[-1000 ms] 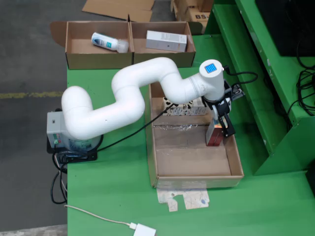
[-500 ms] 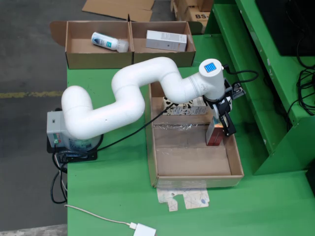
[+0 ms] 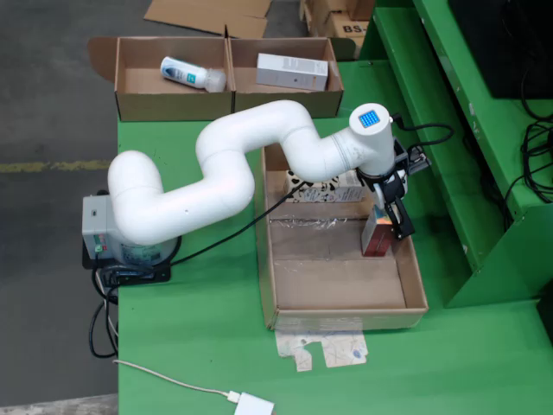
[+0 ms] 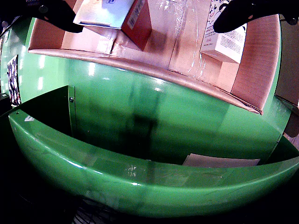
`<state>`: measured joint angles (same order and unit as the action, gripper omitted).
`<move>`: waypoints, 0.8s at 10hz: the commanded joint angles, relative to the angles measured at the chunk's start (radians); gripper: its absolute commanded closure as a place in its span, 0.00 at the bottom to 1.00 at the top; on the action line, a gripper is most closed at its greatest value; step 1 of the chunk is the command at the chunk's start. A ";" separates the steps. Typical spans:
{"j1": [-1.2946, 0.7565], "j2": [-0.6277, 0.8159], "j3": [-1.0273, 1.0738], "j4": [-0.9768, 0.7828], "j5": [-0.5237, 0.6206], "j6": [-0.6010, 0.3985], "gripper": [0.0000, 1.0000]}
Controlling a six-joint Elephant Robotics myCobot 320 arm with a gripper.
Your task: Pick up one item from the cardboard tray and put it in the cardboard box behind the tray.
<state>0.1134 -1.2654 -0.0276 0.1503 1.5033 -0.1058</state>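
Starting at the near end of the fixed view, the cardboard tray (image 3: 335, 298) lay bare across its front half, its floor open below a taped seam. Toward the tray's right wall stood a red-sided box (image 3: 377, 235), upright and a little tilted, probably because the gripper (image 3: 390, 207) above was tipping or beginning to take its weight. The black fingers (image 3: 402, 223) overlapped the box's upper part. In the wrist view one dark finger (image 4: 56, 14) sat against the box (image 4: 122, 15) at the picture's top edge while the other (image 4: 238, 14) stood well apart, over a white carton (image 4: 224, 39); so the jaws looked widely spread, though I could not tell whether they gripped the box. Just behind, that white patterned carton (image 3: 327, 190) rested against the tray's back wall, half hidden by the white arm (image 3: 259, 147). Farthest back sat the cardboard box (image 3: 226, 102), its two compartments already holding a white bottle (image 3: 192, 74) and a white packet (image 3: 292, 72), presumably where this box was bound.
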 commanded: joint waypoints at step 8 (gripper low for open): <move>0.006 0.033 0.028 0.013 -0.005 -0.006 0.60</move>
<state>0.1134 -1.2654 -0.0276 0.1503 1.4971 -0.1058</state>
